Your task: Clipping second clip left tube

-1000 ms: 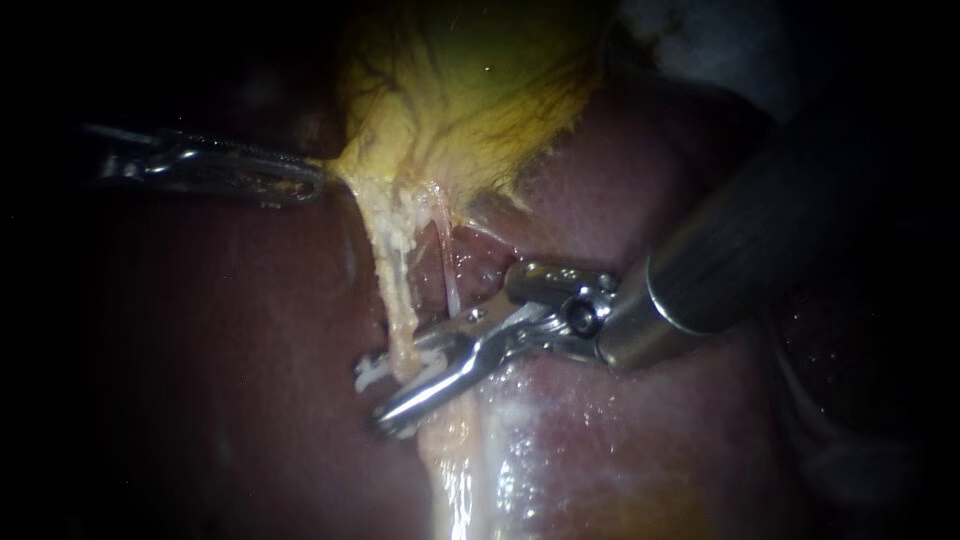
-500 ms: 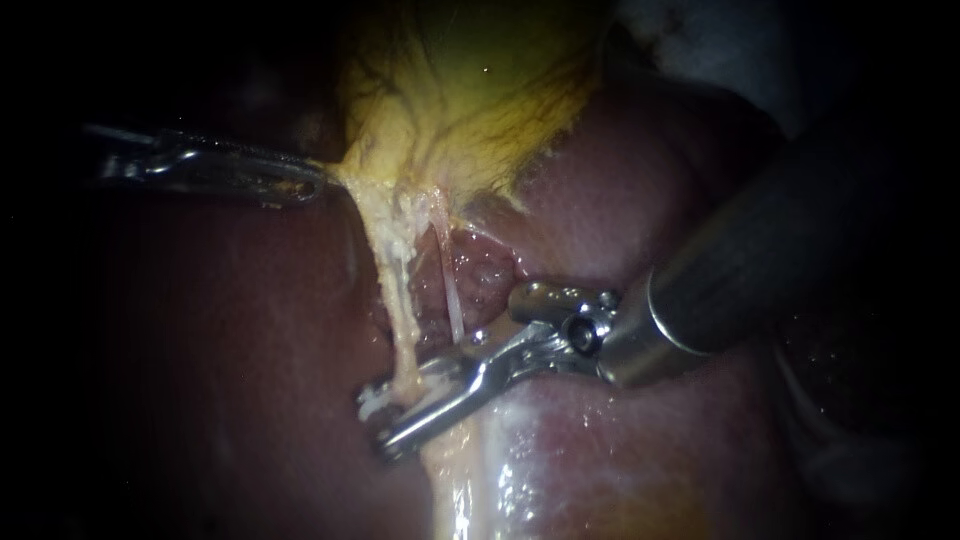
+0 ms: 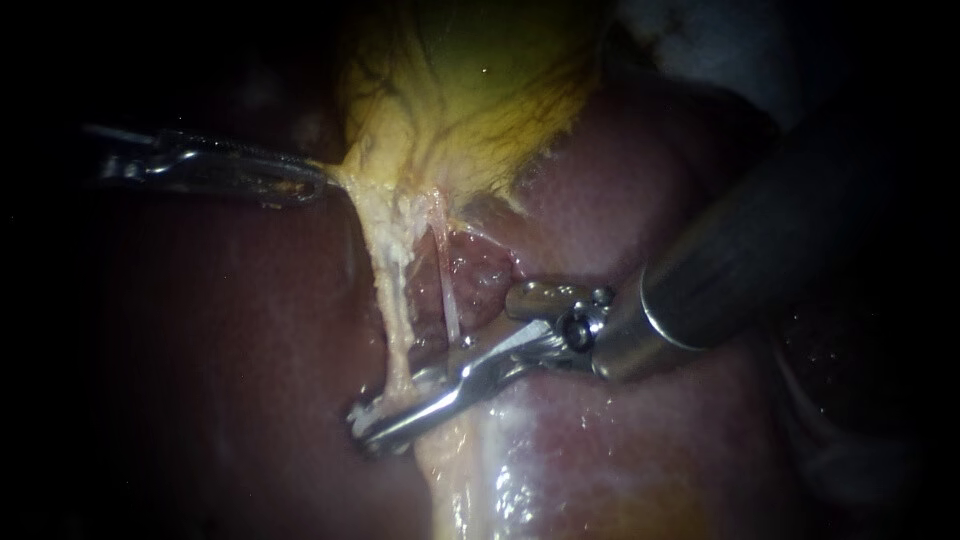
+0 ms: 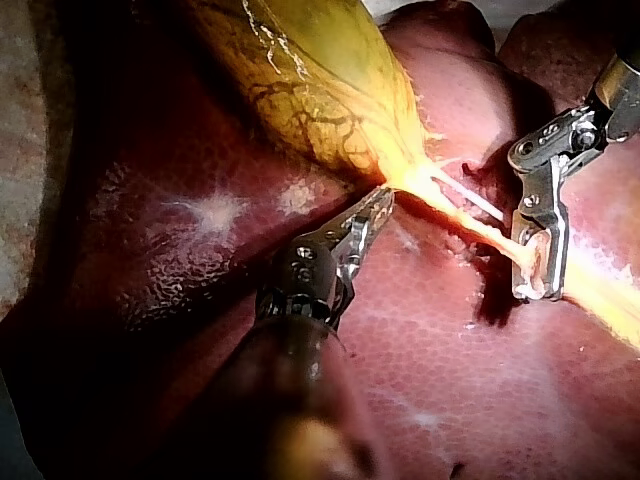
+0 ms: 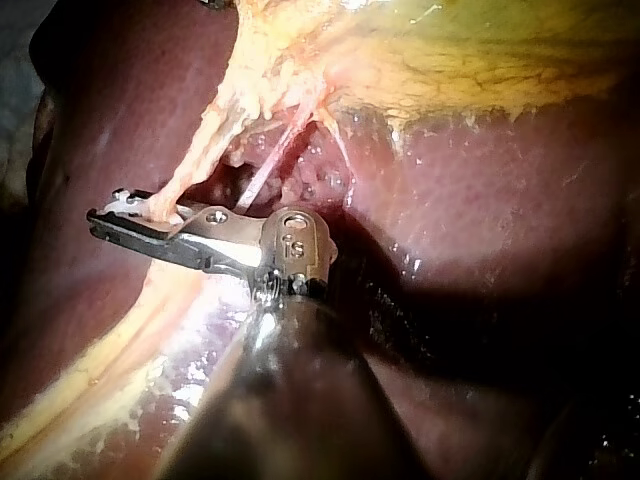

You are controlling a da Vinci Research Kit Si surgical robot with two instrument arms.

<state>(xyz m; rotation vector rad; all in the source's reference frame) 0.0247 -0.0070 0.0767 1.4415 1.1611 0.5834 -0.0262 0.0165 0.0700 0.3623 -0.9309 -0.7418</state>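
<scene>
The left tube [image 3: 390, 300] is a pale yellow, stringy, fatty-looking strand. It's pulled taut from the gallbladder [image 3: 470, 90] neck straight into my R instrument [image 3: 365, 430]. That end effector is clamped across the tube, w/ both slim steel jaws pressing it from 2 sides, nearly together. A whitish bit shows at the jaw tips, can't tell what. Beside the end effector, toward its wrist, runs a 2nd tube [image 3: 448, 300]: thinner, pinkish, smooth, not gripped. The R wrist is bent so the jaws lie crosswise to the left tube. My L instrument [image 3: 315, 183] lies long & flat, its end effector closed on yellow tissue at the gallbladder neck, well apart from the R one. Gallbladder is yellow-green & veined. Liver [image 3: 250, 330] is dark red, wet & glossy under both.
</scene>
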